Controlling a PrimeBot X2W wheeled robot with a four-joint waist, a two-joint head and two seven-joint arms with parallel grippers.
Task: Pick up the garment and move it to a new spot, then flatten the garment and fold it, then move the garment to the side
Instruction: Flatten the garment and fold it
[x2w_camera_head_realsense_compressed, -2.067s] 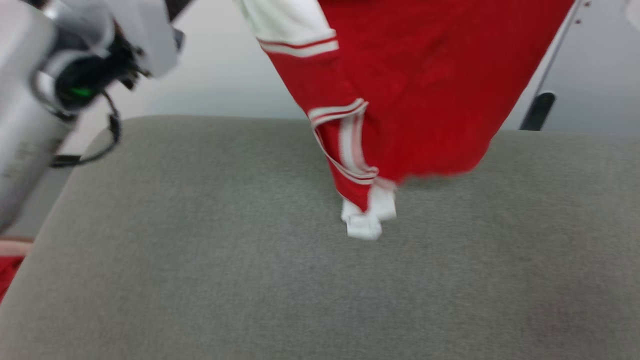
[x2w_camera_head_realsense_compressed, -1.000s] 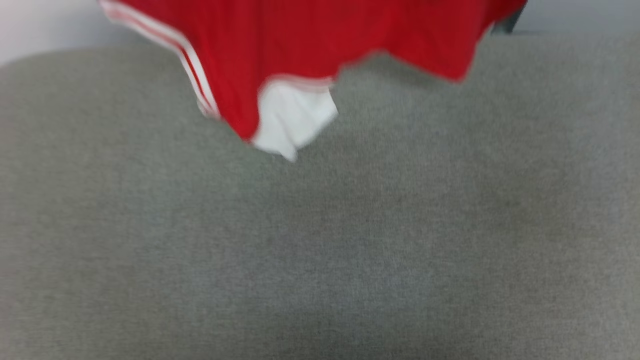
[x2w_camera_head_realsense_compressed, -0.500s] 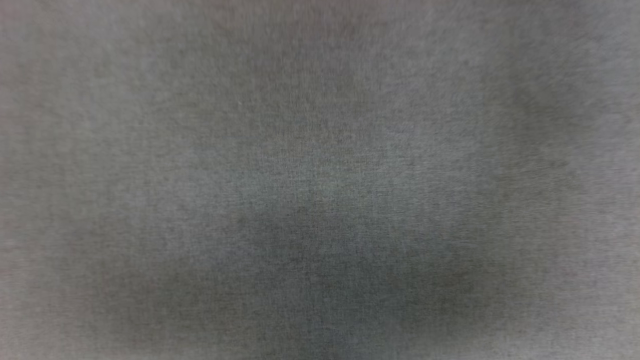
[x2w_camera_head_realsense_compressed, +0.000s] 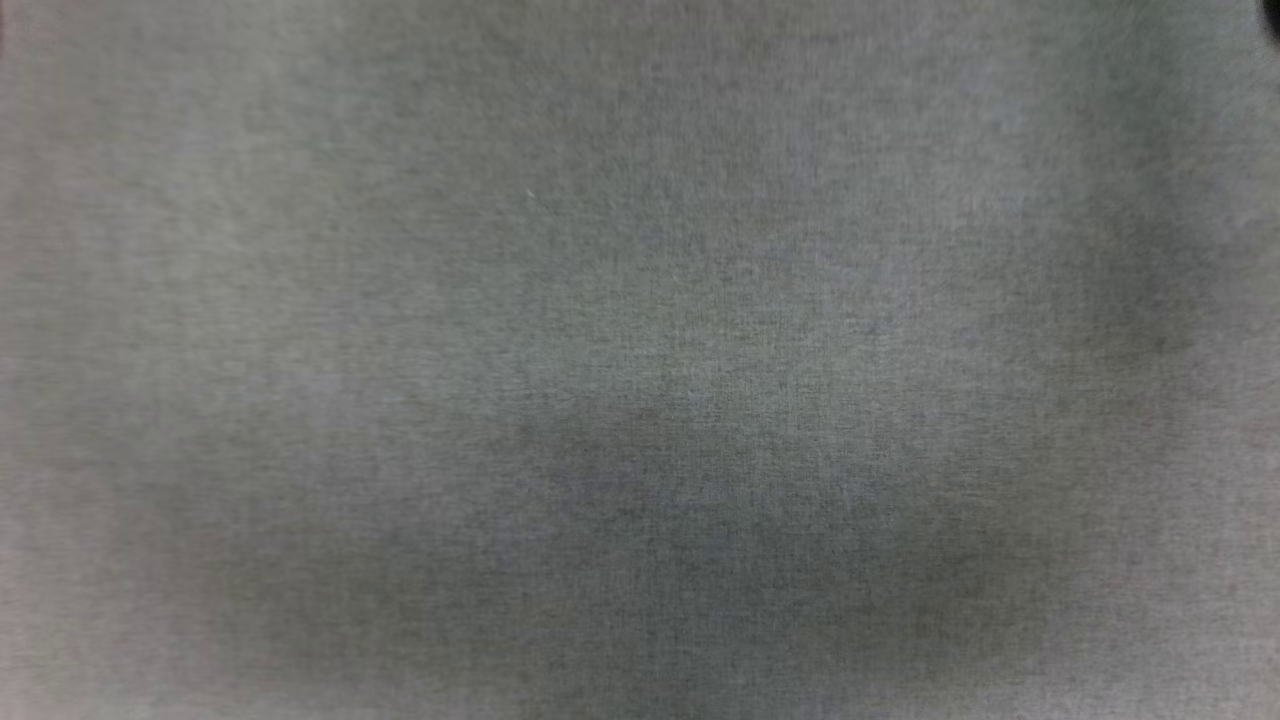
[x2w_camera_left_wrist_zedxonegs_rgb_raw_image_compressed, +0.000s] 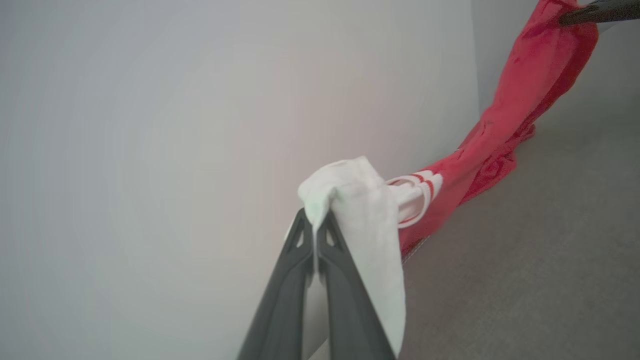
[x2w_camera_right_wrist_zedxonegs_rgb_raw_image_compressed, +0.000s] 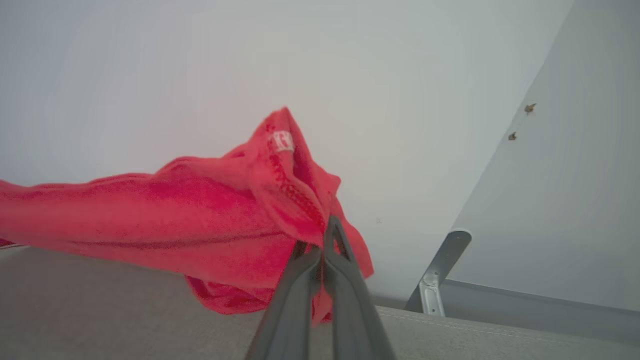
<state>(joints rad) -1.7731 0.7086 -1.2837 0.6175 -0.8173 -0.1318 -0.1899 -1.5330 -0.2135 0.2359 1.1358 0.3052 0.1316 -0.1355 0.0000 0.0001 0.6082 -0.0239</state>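
Red jersey garment (x2w_camera_left_wrist_zedxonegs_rgb_raw_image_compressed: 500, 135) with white, stripe-trimmed sleeves hangs stretched in the air between the two grippers. It sags low over the far edge of the grey cloth-covered counter (x2w_camera_head_realsense_compressed: 640, 400), close to the plain pale wall (x2w_camera_left_wrist_zedxonegs_rgb_raw_image_compressed: 175, 150). The left gripper (x2w_camera_left_wrist_zedxonegs_rgb_raw_image_compressed: 315, 226) has its dark fingers clamped together on a white sleeve. The right gripper (x2w_camera_right_wrist_zedxonegs_rgb_raw_image_compressed: 321, 242) pinches a red hem corner bearing a small white tag.

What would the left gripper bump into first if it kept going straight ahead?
Probably the pale wall. The left gripper, shut on the garment by its white sleeve, points at it, with nothing else visibly between; depth is unclear.
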